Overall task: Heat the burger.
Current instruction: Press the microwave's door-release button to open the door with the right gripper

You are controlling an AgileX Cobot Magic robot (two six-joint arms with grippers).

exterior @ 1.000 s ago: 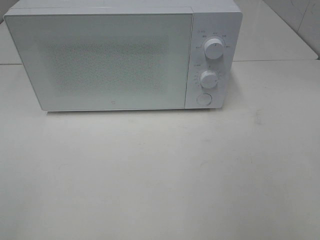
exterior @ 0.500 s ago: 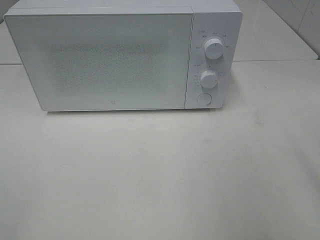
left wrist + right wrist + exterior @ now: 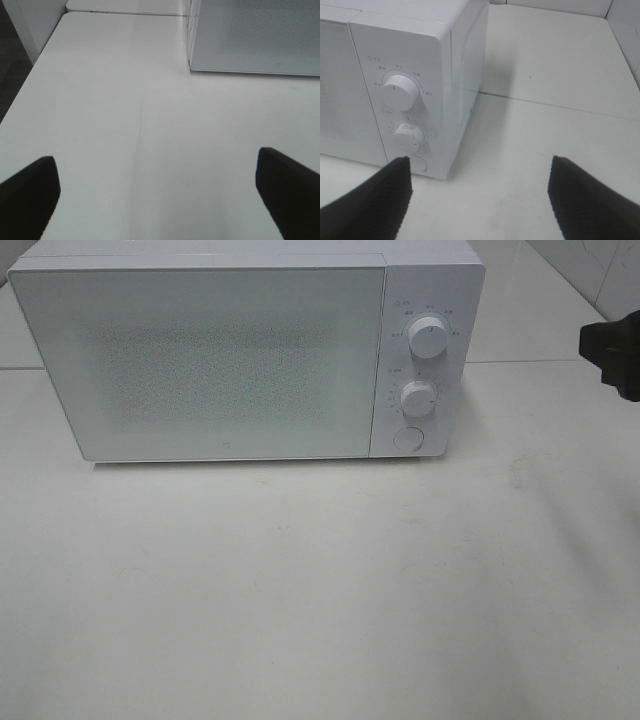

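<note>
The burger is out of view in every frame. A white microwave [image 3: 245,350] stands at the back of the table with its door shut; two dials [image 3: 429,338] and a round button [image 3: 407,438] sit on its right panel. It also shows in the right wrist view [image 3: 405,85] and its lower door corner in the left wrist view [image 3: 255,35]. My right gripper [image 3: 480,200] is open and empty, right of the microwave; a dark part of its arm [image 3: 615,350] shows at the right edge. My left gripper [image 3: 160,192] is open and empty over bare table, left of the microwave.
The white table [image 3: 320,590] spreads in front of the microwave. A seam [image 3: 555,105] runs across the table behind it. The table's left edge [image 3: 25,85] drops to a dark floor. White tiled wall stands at the far right [image 3: 600,270].
The right arm has come into the exterior high view at the right edge. The microwave has not moved.
</note>
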